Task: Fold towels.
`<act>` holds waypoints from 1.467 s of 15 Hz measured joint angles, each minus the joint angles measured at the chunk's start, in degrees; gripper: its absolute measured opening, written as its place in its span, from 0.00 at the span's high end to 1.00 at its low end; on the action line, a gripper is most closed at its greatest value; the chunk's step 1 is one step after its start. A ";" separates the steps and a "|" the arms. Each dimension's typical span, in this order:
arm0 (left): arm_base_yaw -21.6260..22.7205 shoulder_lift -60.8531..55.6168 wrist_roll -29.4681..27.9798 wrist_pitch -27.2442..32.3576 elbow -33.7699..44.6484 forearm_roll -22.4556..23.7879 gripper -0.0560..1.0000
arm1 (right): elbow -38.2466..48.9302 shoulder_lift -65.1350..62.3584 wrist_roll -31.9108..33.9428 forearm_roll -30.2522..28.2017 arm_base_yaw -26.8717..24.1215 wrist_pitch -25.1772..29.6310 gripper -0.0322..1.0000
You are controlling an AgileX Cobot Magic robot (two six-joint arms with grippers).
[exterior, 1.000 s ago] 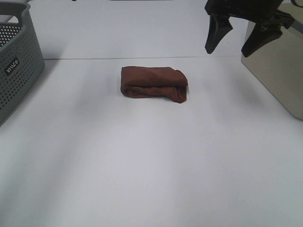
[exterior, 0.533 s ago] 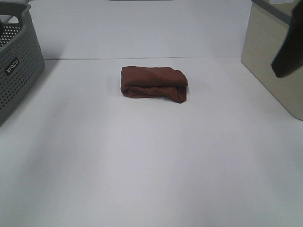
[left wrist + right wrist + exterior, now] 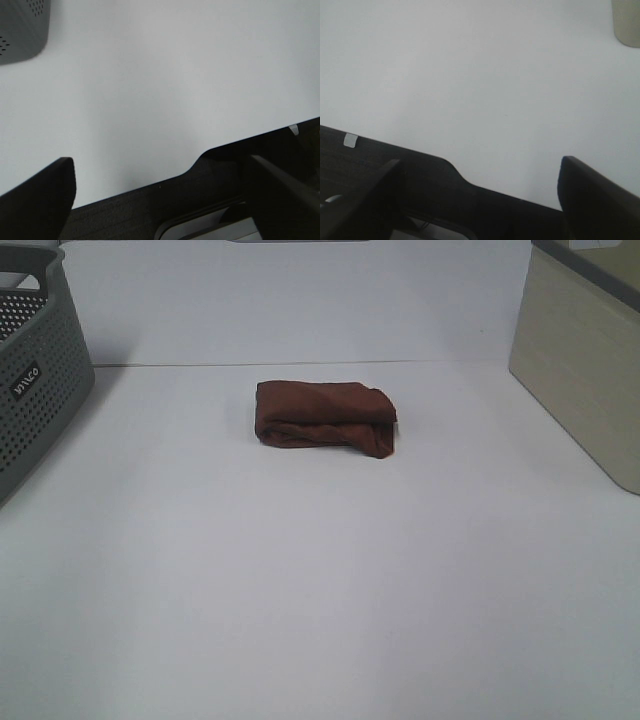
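The maroon towel lies folded into a small thick bundle on the white table, a little behind the middle. It is not in either wrist view. Neither gripper is in the exterior high view. In the left wrist view my left gripper is open and empty, its dark fingers wide apart over the table's front edge. In the right wrist view my right gripper is also open and empty, its fingers wide apart over the table's front edge. Both are far from the towel.
A grey perforated basket stands at the far left and also shows in the left wrist view. A beige box stands at the far right and shows in the right wrist view.
My right gripper, open above the back right a second ago, has moved right and out of the exterior high view. The towel has not moved.
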 joint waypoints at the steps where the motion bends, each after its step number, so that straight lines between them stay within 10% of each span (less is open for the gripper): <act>1: 0.00 -5.56 0.23 0.00 2.35 0.00 0.14 | 1.95 -4.01 -0.74 -0.46 0.00 0.00 0.21; 10: 0.00 -26.99 16.21 -8.77 13.92 -9.22 0.15 | 14.84 -21.72 -5.96 -1.26 0.00 -7.96 0.21; 22: 0.00 -26.99 11.40 -9.22 13.92 -3.38 0.16 | 14.84 -21.72 -6.02 -1.26 0.00 -7.96 0.21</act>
